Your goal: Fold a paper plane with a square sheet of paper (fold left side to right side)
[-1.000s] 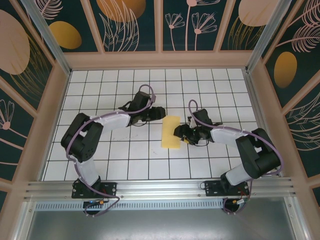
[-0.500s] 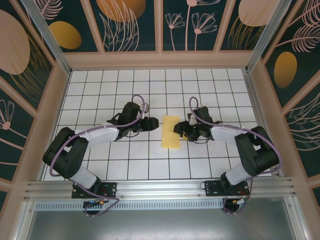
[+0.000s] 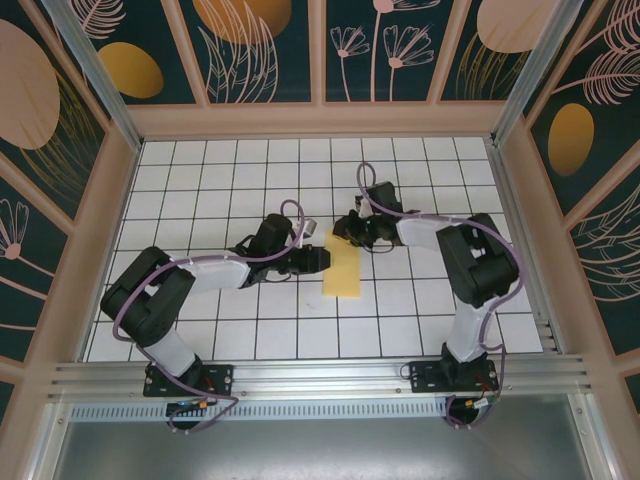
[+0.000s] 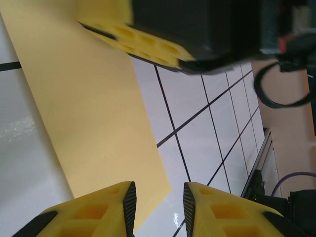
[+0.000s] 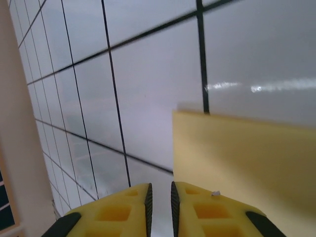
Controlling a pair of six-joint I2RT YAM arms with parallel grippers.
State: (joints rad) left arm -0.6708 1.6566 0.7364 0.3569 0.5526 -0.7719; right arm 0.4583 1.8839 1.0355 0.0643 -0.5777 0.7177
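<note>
The square sheet of paper (image 3: 346, 276) lies flat on the tiled table as a narrow yellow rectangle, long side running away from me. My left gripper (image 3: 322, 260) sits low at its left edge, jaws open. In the left wrist view the paper (image 4: 89, 108) runs under my left finger, and its near corner and bare table show in the left gripper (image 4: 158, 190) gap. My right gripper (image 3: 341, 228) is at the paper's far end. In the right wrist view the right gripper (image 5: 160, 190) stands nearly closed, a thin slit left with only table in it, and the paper (image 5: 247, 158) lies just right of it.
The white gridded table (image 3: 250, 320) is boxed in by wooden walls (image 3: 100, 240) on three sides, with a metal rail (image 3: 320, 375) at the front. Both arms reach in toward the middle. The right gripper's finger (image 4: 148, 44) hangs close above the paper in the left wrist view.
My left gripper has slid right up to the paper's left edge and narrowed. My right gripper has moved from the paper's right side to its far end and closed to a slit.
</note>
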